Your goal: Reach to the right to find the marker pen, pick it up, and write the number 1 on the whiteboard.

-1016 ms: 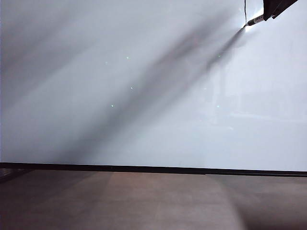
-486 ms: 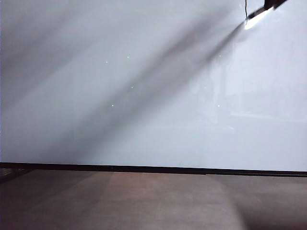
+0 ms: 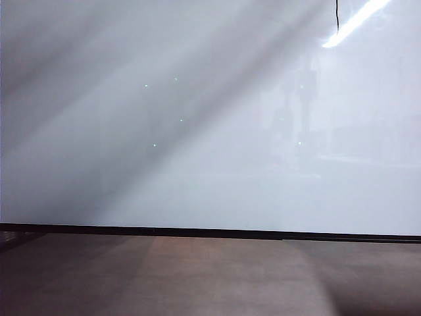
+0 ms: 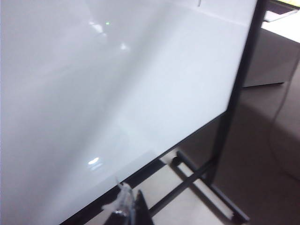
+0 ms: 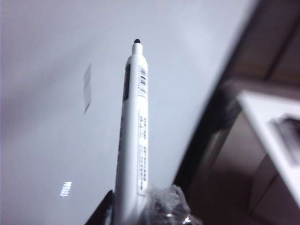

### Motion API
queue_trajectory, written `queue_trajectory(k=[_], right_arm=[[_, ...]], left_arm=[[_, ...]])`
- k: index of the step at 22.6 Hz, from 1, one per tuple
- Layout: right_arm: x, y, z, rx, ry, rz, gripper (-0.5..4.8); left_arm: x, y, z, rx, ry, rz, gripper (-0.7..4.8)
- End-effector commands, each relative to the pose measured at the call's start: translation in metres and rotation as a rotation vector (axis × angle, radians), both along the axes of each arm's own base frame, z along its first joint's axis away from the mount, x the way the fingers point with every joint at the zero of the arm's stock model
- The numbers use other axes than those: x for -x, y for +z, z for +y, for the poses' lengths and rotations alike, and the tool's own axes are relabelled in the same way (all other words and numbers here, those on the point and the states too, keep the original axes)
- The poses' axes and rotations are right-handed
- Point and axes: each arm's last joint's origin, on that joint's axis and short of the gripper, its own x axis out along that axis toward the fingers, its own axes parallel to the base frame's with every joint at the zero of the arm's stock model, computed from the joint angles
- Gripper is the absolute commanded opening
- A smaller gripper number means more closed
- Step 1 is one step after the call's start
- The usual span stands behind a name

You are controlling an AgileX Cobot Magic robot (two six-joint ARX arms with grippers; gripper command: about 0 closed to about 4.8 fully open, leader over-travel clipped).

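From my seat I see the whiteboard [image 3: 197, 131] filling nearly all of the exterior view, its thin black lower edge running just above the brown-grey floor [image 3: 210, 276]. Near the upper right of the board sits the number 1 [image 3: 337, 16], a short, thin black vertical stroke, with a bright diagonal light streak [image 3: 355, 23] just beside it on the right. Neither arm shows in this view.

In the right wrist view, the right hand [image 5: 136, 218] is closed around the marker pen [image 5: 133, 136], gripping its lower barrel; only the edges of the fingers, one wrapped in crinkled clear plastic [image 5: 166, 206], show at the frame's border. The pen is white with a printed label and a small black tip, and it points toward the board surface. The tip stands clear of the blurred grey stroke [image 5: 87, 86] on the board [image 5: 47, 140]; I cannot tell whether it touches the board.

In the left wrist view, only a sliver of the left hand [image 4: 124, 208] is visible, a dark finger with clear wrap on it, and I cannot tell how far it is open or whether it holds anything. It sits near the board's lower edge, with the board [image 4: 93, 93] and its black wheeled stand [image 4: 220, 140] ahead.
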Motion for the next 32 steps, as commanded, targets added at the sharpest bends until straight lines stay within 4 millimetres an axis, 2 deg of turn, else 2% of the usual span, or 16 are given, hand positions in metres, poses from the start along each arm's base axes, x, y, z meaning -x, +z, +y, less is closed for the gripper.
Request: queue_trajectory(k=[1,6,8,11,15,20,24,29,32], right_arm=[[0.036,0.014,-0.009,-0.02,-0.087,-0.128,-0.06],[0.063,0.011,-0.021,0.053,-0.173,-0.188,-0.06],[0.067,0.003,-0.024,0.079,-0.195,-0.211,-0.06],[0.062,-0.017,-0.029,0.044,-0.217,-0.264,-0.06],[0.035,-0.056,-0.039,0.012,-0.243,-0.247,-0.06],[-0.001,-0.106,-0.065,-0.164,-0.264,-0.148,-0.06],[-0.029,-0.13,-0.087,-0.215,-0.283,-0.147,-0.06],[-0.069,-0.149,-0.115,-0.214,-0.28,-0.145,-0.06],[-0.105,-0.174,-0.133,-0.204,-0.276,-0.124,-0.06]], left_arm=[[0.003,0.005,-0.003,0.046,-0.139,-0.014,-0.05],[0.002,0.006,-0.018,0.082,-0.239,-0.04,-0.05],[0.006,0.004,-0.028,0.073,-0.317,-0.043,-0.05],[0.014,0.003,-0.037,0.056,-0.374,-0.048,-0.05],[0.021,0.002,-0.048,0.054,-0.422,-0.042,-0.05],[0.025,0.0,-0.051,0.045,-0.431,-0.03,-0.05],[0.025,-0.003,-0.05,0.021,-0.426,0.004,-0.05],[0.023,-0.009,-0.047,-0.046,-0.386,0.022,-0.05],[0.02,-0.015,-0.05,-0.07,-0.39,0.042,-0.05]])
